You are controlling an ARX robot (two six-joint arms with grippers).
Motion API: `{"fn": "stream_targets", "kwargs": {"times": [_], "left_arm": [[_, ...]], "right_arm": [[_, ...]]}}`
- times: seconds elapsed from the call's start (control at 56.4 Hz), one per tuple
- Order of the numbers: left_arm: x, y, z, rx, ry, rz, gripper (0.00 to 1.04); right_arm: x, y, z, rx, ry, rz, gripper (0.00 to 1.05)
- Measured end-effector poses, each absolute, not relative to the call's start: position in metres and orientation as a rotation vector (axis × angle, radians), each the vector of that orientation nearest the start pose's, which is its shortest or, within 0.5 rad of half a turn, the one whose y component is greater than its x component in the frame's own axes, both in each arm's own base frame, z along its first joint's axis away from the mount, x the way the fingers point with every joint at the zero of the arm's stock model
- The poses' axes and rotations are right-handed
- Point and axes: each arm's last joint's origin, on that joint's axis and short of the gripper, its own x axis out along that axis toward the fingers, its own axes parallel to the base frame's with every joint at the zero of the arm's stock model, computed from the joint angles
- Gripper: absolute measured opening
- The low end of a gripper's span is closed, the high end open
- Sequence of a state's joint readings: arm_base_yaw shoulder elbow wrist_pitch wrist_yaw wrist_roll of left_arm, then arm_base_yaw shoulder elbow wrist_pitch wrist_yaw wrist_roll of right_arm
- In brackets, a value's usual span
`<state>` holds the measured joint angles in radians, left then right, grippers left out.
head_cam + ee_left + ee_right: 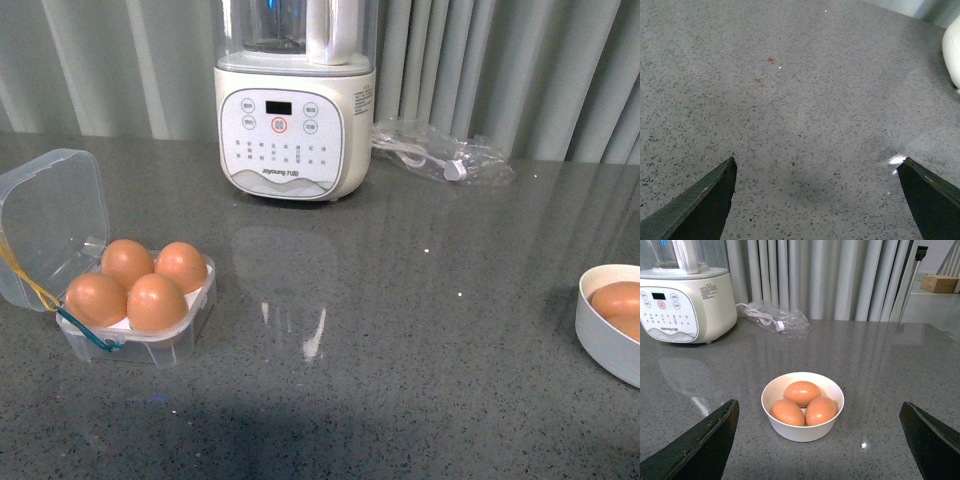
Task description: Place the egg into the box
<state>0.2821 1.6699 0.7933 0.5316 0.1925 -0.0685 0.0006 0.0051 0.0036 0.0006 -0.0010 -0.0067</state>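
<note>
The clear plastic box (55, 215) stands open at the left of the front view, lid tilted back, with yellow and blue rubber bands. Its white tray holds several brown eggs (155, 300). Three more brown eggs (802, 393) lie in a round white bowl (802, 430), seen at the right edge of the front view (605, 345). My right gripper (819, 405) is open and empty, a little short of the bowl, which sits between its fingers. My left gripper (817, 162) is open and empty over bare grey counter. Neither gripper shows in the front view.
A cream blender (293, 105) stands at the back centre, also in the right wrist view (685, 300). A clear bag with a white cable (445, 155) lies to its right. Grey curtains hang behind. The counter's far right edge shows in the right wrist view.
</note>
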Motion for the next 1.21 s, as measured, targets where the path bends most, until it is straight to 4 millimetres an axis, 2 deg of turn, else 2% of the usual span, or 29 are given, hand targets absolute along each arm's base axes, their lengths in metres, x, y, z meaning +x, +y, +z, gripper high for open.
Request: {"fn": "stream_targets", "kwargs": {"times": [0.177, 0.284, 0.408, 0.585, 0.674, 0.798, 0.957, 1.046, 1.205], "left_arm": [[0.320, 0.058, 0.176, -0.144, 0.345, 0.016, 0.98], [0.310, 0.027, 0.175, -0.133, 0.347, -0.056, 0.98], [0.294, -0.013, 0.188, -0.106, 0.311, -0.171, 0.98], [0.276, -0.044, 0.203, -0.061, 0.276, -0.270, 0.98], [0.268, -0.050, 0.205, -0.041, 0.274, -0.293, 0.98], [0.261, -0.047, 0.211, -0.041, 0.272, -0.288, 0.98], [0.241, -0.039, 0.235, 0.015, 0.182, -0.221, 0.98], [0.215, -0.033, 0.250, 0.045, 0.131, -0.209, 0.98], [0.172, -0.024, 0.256, 0.089, 0.107, -0.203, 0.98]], "right_arm": [[0.098, 0.000, 0.164, -0.007, 0.001, 0.002, 0.97], [0.098, 0.000, 0.164, -0.007, 0.001, 0.002, 0.97], [0.098, 0.000, 0.164, -0.007, 0.001, 0.002, 0.97], [0.098, 0.000, 0.164, -0.007, 0.001, 0.002, 0.97], [0.098, 0.000, 0.164, -0.007, 0.001, 0.002, 0.97], [0.098, 0.000, 0.164, -0.007, 0.001, 0.002, 0.97], [0.098, 0.000, 0.164, -0.007, 0.001, 0.002, 0.97], [0.098, 0.000, 0.164, -0.007, 0.001, 0.002, 0.97], [0.098, 0.000, 0.164, -0.007, 0.001, 0.002, 0.97]]}}
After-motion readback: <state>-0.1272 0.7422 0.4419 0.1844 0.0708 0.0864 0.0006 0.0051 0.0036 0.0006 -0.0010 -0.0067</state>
